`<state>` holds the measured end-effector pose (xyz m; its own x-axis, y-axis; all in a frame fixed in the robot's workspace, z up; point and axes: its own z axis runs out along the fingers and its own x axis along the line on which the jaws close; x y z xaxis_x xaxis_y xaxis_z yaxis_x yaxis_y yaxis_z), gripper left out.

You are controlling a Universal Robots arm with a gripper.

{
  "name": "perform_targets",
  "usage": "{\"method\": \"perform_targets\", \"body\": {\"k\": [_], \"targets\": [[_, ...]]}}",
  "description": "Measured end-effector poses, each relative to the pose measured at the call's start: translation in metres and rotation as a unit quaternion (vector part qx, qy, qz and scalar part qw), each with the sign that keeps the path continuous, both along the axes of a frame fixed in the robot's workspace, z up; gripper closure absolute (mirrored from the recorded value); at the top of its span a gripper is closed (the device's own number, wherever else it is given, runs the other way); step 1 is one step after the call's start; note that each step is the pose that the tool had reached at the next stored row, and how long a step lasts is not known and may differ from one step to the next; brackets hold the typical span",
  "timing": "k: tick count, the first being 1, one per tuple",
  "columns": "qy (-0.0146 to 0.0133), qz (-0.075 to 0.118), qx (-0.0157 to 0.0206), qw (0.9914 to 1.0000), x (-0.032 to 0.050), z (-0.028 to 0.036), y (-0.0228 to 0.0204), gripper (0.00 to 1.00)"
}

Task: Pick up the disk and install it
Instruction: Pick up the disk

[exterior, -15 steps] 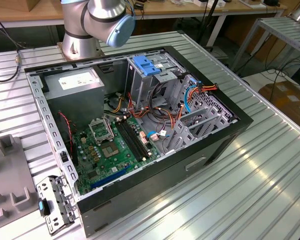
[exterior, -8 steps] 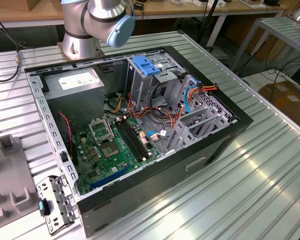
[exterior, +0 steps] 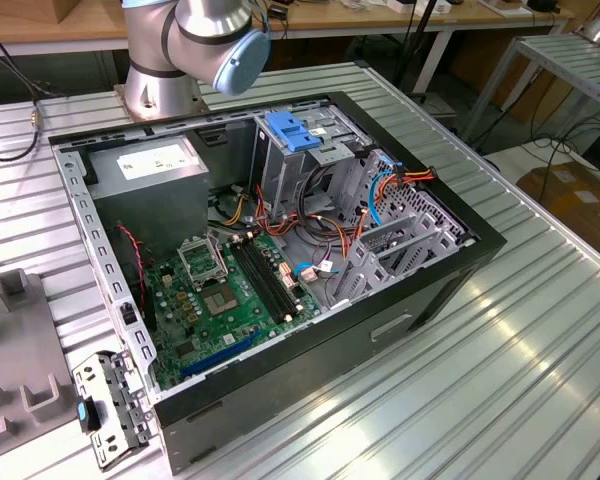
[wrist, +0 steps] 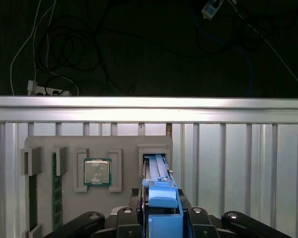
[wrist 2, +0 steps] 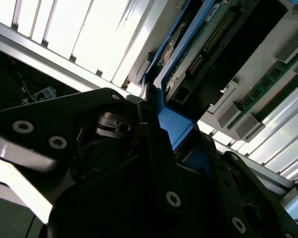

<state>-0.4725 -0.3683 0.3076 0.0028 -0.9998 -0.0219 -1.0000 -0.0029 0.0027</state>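
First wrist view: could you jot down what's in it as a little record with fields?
held item: disk, standing on edge in a slot of the grey holder tray
gripper: fingers closed against the disk's blue sides
also in tray: processor chip, memory sticks
underneath: ribbed metal table

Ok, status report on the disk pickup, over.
Gripper down over disk, grip closed. Disk seated in tray slot, not yet lifted. Nothing blocking it.
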Motion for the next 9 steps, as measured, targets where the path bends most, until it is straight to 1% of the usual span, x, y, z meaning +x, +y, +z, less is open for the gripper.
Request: {"method": "perform_targets", "body": {"k": [6, 9], "targets": [[0.0, 0.0, 0.0, 1.0, 0.0, 0.0112, 0.0, 0.63], [0.0, 0.0, 0.0, 1.0, 0.0, 0.0155, 0.0, 0.63]]}}
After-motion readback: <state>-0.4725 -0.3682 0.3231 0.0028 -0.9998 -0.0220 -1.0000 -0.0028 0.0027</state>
